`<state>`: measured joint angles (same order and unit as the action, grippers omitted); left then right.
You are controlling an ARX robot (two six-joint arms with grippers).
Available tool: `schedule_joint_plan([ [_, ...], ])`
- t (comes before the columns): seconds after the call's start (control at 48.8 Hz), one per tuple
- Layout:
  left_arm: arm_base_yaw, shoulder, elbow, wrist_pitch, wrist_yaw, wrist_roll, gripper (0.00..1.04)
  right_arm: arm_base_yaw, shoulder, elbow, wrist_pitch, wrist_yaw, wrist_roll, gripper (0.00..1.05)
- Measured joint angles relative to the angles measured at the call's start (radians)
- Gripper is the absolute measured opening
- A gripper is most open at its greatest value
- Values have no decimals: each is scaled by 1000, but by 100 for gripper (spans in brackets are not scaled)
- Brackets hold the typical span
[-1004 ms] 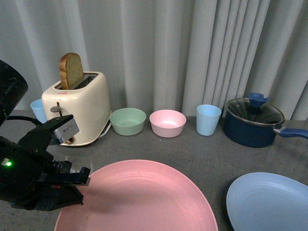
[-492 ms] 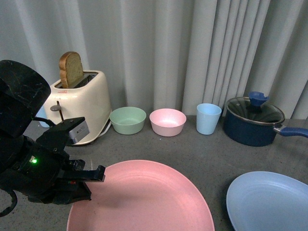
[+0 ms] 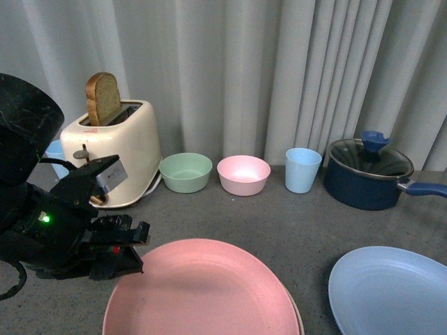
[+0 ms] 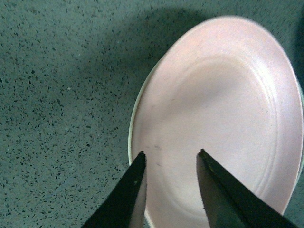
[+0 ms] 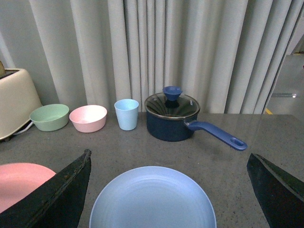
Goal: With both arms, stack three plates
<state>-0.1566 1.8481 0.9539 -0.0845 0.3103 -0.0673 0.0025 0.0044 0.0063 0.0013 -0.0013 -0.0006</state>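
Note:
The pink plate [image 3: 202, 289] lies at the front of the counter on top of the beige plate [image 3: 300, 322], of which only a thin rim shows. In the left wrist view the pink plate [image 4: 218, 109] covers the beige plate [image 4: 129, 135] almost fully. My left gripper [image 3: 136, 246] is open at the pink plate's left edge, and its jaws [image 4: 171, 153] hover over the plate with nothing between them. The light blue plate [image 3: 391, 293] lies alone at the front right. My right gripper [image 5: 168, 154] is wide open above the light blue plate [image 5: 152, 199] and is out of the front view.
Along the back stand a cream toaster [image 3: 112, 153] with toast, a green bowl [image 3: 185, 174], a pink bowl [image 3: 243, 175], a light blue cup [image 3: 302, 169] and a dark blue lidded pot [image 3: 369, 174] with its handle pointing right. A curtain hangs behind.
The pink plate has gone down and to the right onto the beige plate. My left gripper has let go of it and drawn back a little to its left edge.

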Motion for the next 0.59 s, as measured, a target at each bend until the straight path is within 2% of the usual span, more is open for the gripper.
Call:
schedule_joint_plan([
  [0.266, 82, -101, -10, 12, 22, -32, 76, 0, 0, 0, 0, 0, 0, 97],
  [0.307, 106, -137, -26, 40, 14, -34, 83, 0, 0, 0, 0, 0, 0, 97],
  [0.348, 138, -204, -69, 129, -4, -32, 94, 0, 0, 0, 0, 0, 0, 97],
  [0.389, 156, -274, -121, 213, -33, -19, 99, 0, 0, 0, 0, 0, 0, 97],
  [0.553, 167, -365, -164, 282, -43, -11, 98, 0, 0, 0, 0, 0, 0, 97],
  [0.574, 166, -358, -170, 292, -57, -8, 97, 0, 0, 0, 0, 0, 0, 97],
  [0.594, 160, -343, -208, 401, -118, 11, 93, 0, 0, 0, 0, 0, 0, 97],
])
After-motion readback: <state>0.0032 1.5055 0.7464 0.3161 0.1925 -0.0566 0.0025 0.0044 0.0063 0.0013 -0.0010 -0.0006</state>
